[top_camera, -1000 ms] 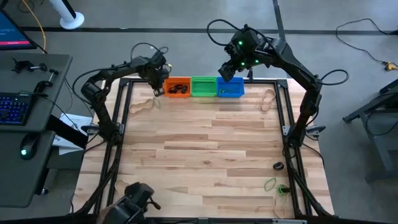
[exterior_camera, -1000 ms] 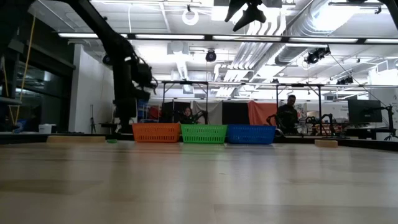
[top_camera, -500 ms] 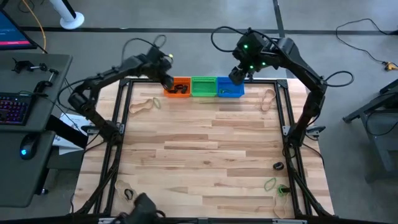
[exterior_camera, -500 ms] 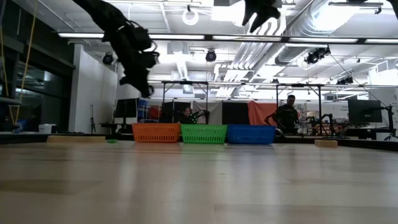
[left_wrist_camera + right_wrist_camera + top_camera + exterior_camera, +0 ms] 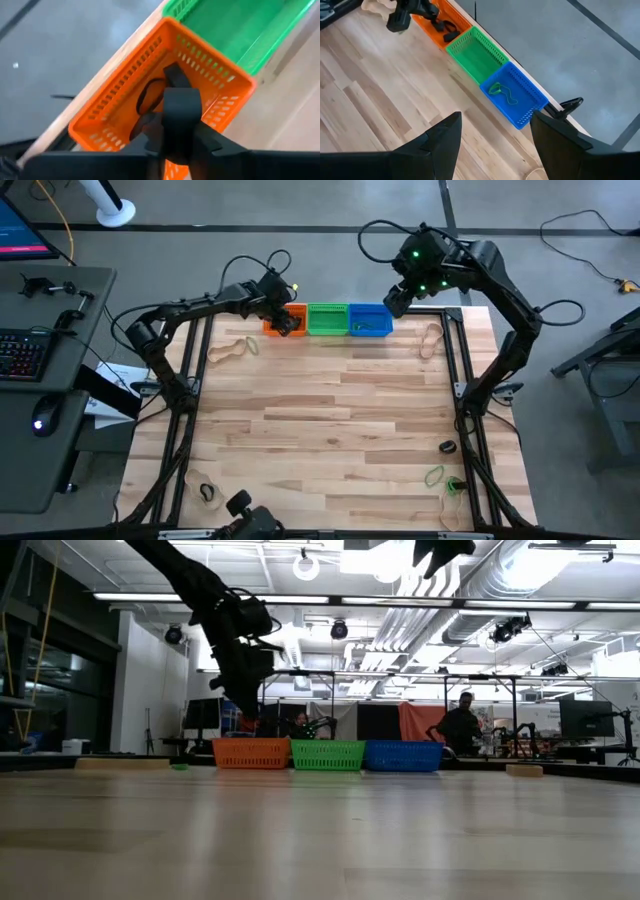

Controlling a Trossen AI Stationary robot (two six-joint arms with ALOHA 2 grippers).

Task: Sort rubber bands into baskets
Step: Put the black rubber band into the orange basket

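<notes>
The left claw (image 5: pixel 285 323) is held just above the orange basket (image 5: pixel 284 321) at the far edge of the table (image 5: pixel 330 430), toward its left corner. Black rubber bands (image 5: pixel 150 97) are seen inside that basket, directly under the fingers; whether the fingers are spread or pressed together cannot be told, and nothing is clearly seen pinched between them. The green basket (image 5: pixel 327 319) sits touching the orange one, and the blue basket (image 5: pixel 370 320) touches the green one — the three form one row along the far edge. A green rubber band (image 5: pixel 501 92) lies in the blue basket. The right claw (image 5: pixel 396 300) is held high, just beyond the blue basket and the table's far edge, with its fingers spread and nothing between them.

Tan rubber bands (image 5: pixel 232 348) lie on the wood near the far left corner, others near the far right corner (image 5: pixel 432 338). Near the right front corner a black band (image 5: pixel 447 446) and green bands (image 5: pixel 435 476) are scattered; another band (image 5: pixel 209 493) lies near the left front corner.

Beyond the table, in the low view, a workshop with ceiling lights is seen — a person (image 5: pixel 461 727) stands far behind the baskets.
</notes>
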